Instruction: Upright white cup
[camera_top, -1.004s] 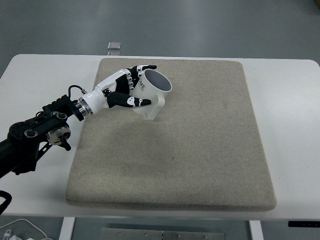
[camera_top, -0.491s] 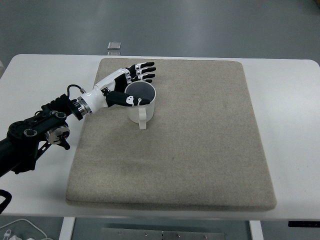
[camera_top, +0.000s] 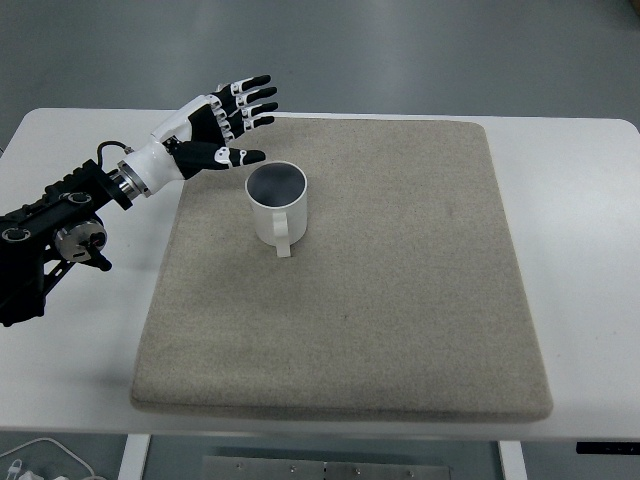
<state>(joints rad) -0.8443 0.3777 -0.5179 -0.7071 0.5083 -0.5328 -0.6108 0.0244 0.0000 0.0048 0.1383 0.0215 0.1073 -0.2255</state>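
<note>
Cup (camera_top: 276, 206) stood upright on beige mat (camera_top: 345, 270), approx 10 o'clock from mat centre, handle facing 6 o'clock. White mug, prob. ceramic: stiff, smooth, some weight, would chip if dropped. Best grip round the body or via handle. Left hand (camera_top: 214, 130) at 10 o'clock of cup, fingers spread, holding nothing, apart from rim. Cup interior dark, contents unclear. Right arm not seen.
</note>
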